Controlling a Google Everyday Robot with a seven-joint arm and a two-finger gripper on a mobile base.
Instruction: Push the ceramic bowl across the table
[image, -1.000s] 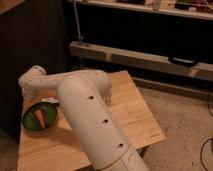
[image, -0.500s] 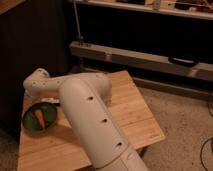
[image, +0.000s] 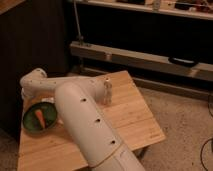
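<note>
The dark green ceramic bowl (image: 31, 124) sits at the left side of the light-wood table (image: 127, 117), with an orange carrot-like piece (image: 39, 118) inside it. My white arm reaches from the bottom of the view across the table to the left. Its wrist (image: 34, 81) ends just behind the bowl's far rim. The gripper (image: 30, 96) hangs below the wrist at the bowl's far left edge, mostly hidden by the arm.
A small clear bottle (image: 107, 92) stands near the table's middle back, beside my forearm. A dark cabinet stands behind on the left. A low shelf rail (image: 145, 59) runs behind the table. Speckled floor lies to the right.
The wrist has dipped slightly toward the bowl's far rim. The bowl has not visibly moved.
</note>
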